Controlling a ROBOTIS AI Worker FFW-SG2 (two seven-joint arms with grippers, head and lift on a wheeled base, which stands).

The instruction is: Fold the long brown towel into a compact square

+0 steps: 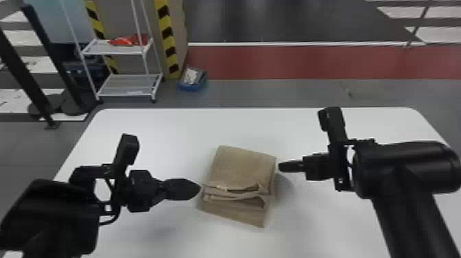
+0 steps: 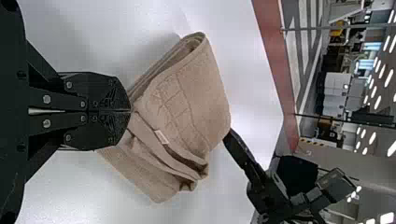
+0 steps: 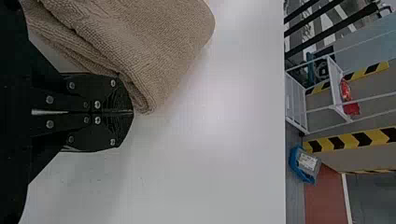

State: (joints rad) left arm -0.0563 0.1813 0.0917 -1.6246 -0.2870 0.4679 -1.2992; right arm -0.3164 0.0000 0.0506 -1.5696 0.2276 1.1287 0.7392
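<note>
While the left gripper (image 1: 197, 188) and the right gripper (image 1: 282, 166) each have their fingers pressed together around nothing, the brown towel (image 1: 244, 168) lies between the two sets of tips, folded thick and near both, on the white bench (image 1: 164, 125) spreading outward.

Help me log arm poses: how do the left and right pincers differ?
In the head view, the left pincer shows its broad face, while the right pincer shows a narrow profile. The left pincer is at the towel's left side, the right pincer at its right, farther from the robot. Both are shut.
</note>
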